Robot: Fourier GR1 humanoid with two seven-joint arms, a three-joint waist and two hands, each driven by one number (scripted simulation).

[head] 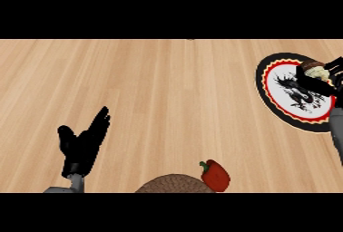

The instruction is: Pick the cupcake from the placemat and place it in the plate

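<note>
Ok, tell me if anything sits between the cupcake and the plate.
Nothing visible does. The right hand holds the cupcake already over the plate, at its upper edge. The red pepper lies far off, near the placemat.

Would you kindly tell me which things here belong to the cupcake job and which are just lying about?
Part of the job:
cupcake
plate
placemat
right robot hand, curled round the cupcake over the plate

Just lying about:
red pepper
left robot hand, resting open
</note>
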